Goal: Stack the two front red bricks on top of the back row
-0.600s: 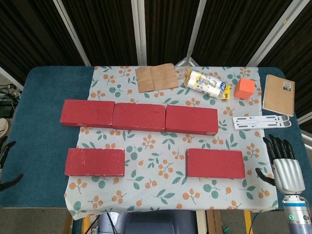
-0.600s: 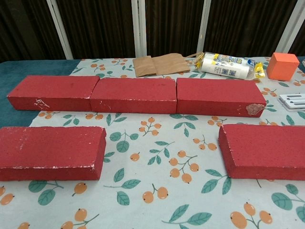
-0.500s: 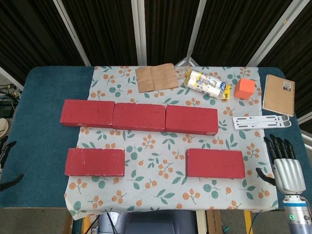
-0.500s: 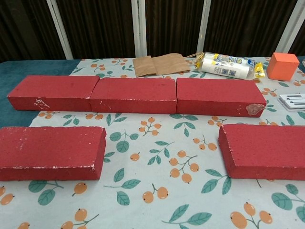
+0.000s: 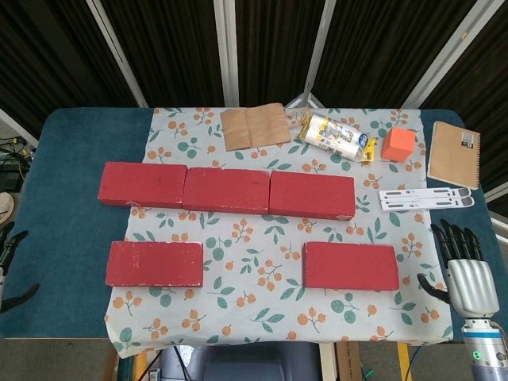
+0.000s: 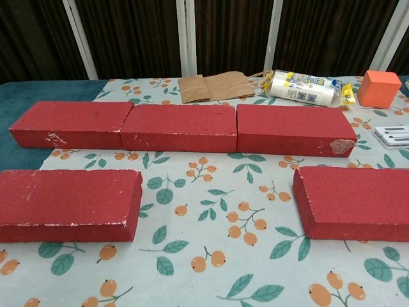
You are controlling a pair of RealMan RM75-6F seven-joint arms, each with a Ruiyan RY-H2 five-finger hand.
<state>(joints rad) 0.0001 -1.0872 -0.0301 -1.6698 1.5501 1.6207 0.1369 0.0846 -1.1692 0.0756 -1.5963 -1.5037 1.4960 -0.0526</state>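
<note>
Head view: back row [image 5: 226, 190] of three red bricks end to end across cloth [image 5: 262, 309]; front left brick [image 5: 155, 263] and front right brick [image 5: 350, 266] flat on cloth, well apart, nearer than row; right hand [image 5: 463, 270] at table's right edge, fingers spread, empty; left hand [image 5: 9, 258] barely visible at left edge, state indeterminate.

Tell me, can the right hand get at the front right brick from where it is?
Probably yes. The right hand is open beside the front right brick, with only bare cloth between them.
</note>
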